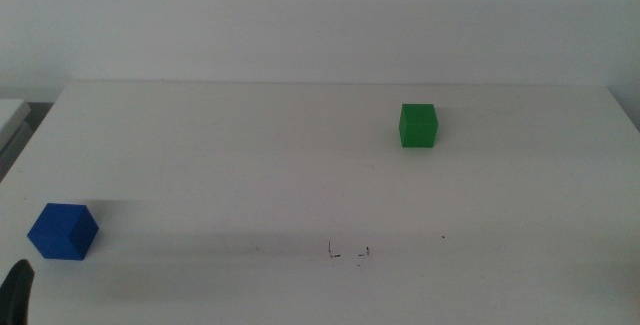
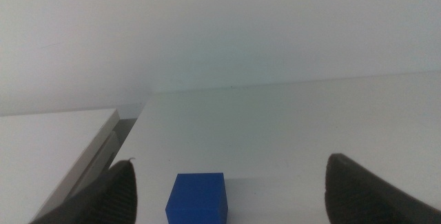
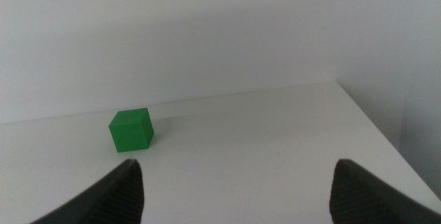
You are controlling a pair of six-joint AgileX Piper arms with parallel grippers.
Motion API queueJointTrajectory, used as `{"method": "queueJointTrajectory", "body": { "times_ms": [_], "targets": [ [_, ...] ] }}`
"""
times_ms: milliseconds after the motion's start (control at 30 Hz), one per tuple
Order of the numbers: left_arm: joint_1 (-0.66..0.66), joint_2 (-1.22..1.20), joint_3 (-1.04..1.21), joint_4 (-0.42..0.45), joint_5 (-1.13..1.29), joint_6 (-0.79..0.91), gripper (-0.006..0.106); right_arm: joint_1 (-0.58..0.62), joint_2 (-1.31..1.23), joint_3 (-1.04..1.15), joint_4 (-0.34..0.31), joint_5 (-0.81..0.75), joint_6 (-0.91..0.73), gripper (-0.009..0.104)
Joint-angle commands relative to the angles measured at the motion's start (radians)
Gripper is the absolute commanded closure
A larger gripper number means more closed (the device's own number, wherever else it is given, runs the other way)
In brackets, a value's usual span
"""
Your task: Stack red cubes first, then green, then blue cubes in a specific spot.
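One flat white tabletop [image 1: 300,165] is recorded across the middle view, set against a plain pale wall.

Two grippers are noted. The left gripper [image 2: 227,189] is seen in its own wrist view with both dark jaws spread wide apart and nothing held between them; in the middle view only a dark tip of it is visible at the lower left corner. The right gripper [image 3: 234,189] is likewise seen with its jaws parted wide and holding nothing; it is not seen in the middle view.

Two cubes are counted on the table, of like size. One small deep-blue matte cube [image 1: 63,232] is found near the left edge of the table, just ahead of the left gripper and in line with the gap between its jaws, untouched. One small bright-green matte cube [image 1: 418,125] is found right of centre towards the far side, well apart from the blue one and from the right gripper.

One marked spot [image 1: 349,253], outlined by thin black pen corner marks, is recorded near the front centre, unoccupied. One tiny black dot [image 1: 444,236] is noted to its right.

No red cube is visible in any view.
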Motion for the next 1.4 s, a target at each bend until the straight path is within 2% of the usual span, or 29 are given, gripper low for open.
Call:
{"method": "queueJointTrajectory", "body": {
  "times_ms": [0, 367, 833, 1067, 1200, 1367],
  "targets": [
    [0.001, -0.003, 0.0, -0.003, -0.014, -0.004, 0.008, 0.003, -0.005, 0.003, -0.002, -0.008, -0.008, 0.004],
    [0.001, -0.003, 0.0, -0.003, -0.014, -0.004, 0.008, 0.003, 0.019, -0.366, -0.001, 0.344, -0.008, 0.004],
    [0.001, -0.003, 0.0, -0.003, -0.014, -0.004, 0.008, 0.003, 0.468, -0.96, -0.001, 0.809, -0.008, 0.004],
    [0.001, -0.003, 0.0, -0.003, -0.014, -0.004, 0.008, 0.003, 0.663, -1.132, -0.006, 1.054, -0.058, 0.004],
    [0.001, -0.003, 0.0, -0.003, -0.014, -0.004, 0.008, 0.003, 0.752, -1.162, -0.004, 1.054, -0.145, 0.004],
    [0.001, -0.003, 0.0, -0.003, -0.014, -0.004, 0.008, 0.003, 0.791, -1.162, 0.019, 1.054, -0.145, 0.004]
  ]
}}
